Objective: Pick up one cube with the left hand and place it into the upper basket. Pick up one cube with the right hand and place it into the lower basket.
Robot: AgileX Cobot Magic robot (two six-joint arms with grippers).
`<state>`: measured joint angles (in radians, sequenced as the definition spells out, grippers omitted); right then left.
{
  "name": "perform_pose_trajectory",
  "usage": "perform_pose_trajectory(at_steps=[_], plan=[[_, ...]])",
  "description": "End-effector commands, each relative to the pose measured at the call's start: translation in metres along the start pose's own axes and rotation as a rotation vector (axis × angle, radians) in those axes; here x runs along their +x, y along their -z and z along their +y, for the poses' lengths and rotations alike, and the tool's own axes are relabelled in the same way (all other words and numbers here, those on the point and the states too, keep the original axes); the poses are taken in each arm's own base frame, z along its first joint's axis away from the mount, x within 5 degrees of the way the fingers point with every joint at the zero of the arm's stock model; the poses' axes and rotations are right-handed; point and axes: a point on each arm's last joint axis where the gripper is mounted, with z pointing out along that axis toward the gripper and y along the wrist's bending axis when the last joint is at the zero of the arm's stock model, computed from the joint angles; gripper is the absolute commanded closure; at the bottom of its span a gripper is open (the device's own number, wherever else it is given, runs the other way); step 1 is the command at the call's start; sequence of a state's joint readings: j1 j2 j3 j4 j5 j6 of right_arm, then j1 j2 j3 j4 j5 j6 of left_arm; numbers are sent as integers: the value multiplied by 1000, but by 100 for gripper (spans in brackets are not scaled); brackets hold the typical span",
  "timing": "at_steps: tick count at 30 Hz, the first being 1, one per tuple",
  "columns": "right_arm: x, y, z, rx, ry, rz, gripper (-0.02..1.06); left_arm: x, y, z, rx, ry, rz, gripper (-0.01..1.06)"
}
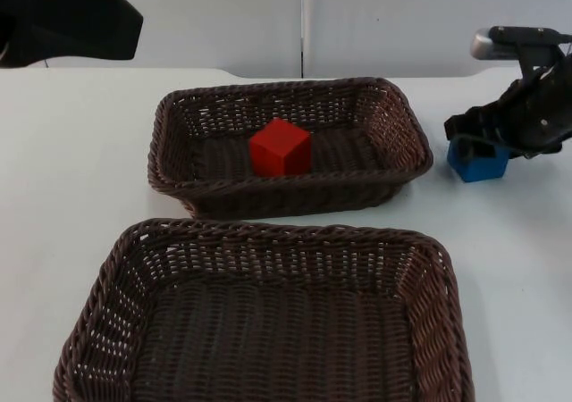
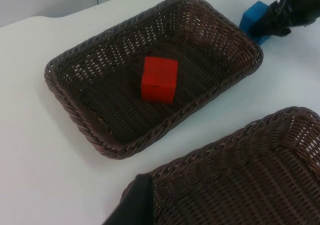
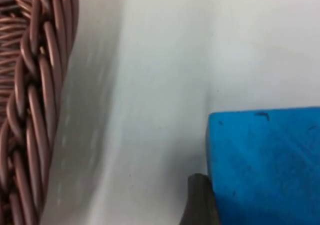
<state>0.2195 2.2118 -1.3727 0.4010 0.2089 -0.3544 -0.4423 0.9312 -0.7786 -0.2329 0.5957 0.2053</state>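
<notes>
This looks like a robot test lab: a bare white table [image 1: 80,152] ends at a plain grey partition wall [image 1: 223,18], two wicker baskets [image 1: 286,143] sit left of the right claw [image 1: 478,138], and black robot arms [image 1: 63,13] reach in.

Two dark brown wicker baskets [image 1: 188,165] — rough, woven — sit on a smooth, matt white table [image 1: 80,161]; the red cube [image 1: 280,147] looks smooth.
</notes>
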Motion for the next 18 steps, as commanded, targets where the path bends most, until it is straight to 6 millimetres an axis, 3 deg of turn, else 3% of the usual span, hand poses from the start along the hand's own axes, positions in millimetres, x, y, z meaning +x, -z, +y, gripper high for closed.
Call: perform_pose_trajectory(at_steps=[1,7,11,14,17,18], plan=[[-5,6,3,-9,1,-7,104,1,1,0,1,9,-3,0],[-16,32,8,-34,36,5,104,1,1,0,1,9,-3,0],[-35,81,16,-72,60,-8,104,2,1,0,0,7,-1,0],[-41,101,19,-86,68,-20,104,2,1,0,0,7,-1,0],[-52,147,25,-113,87,-54,104,2,1,0,0,7,1,0],[-52,147,25,-113,87,-54,104,2,1,0,0,7,1,0]])
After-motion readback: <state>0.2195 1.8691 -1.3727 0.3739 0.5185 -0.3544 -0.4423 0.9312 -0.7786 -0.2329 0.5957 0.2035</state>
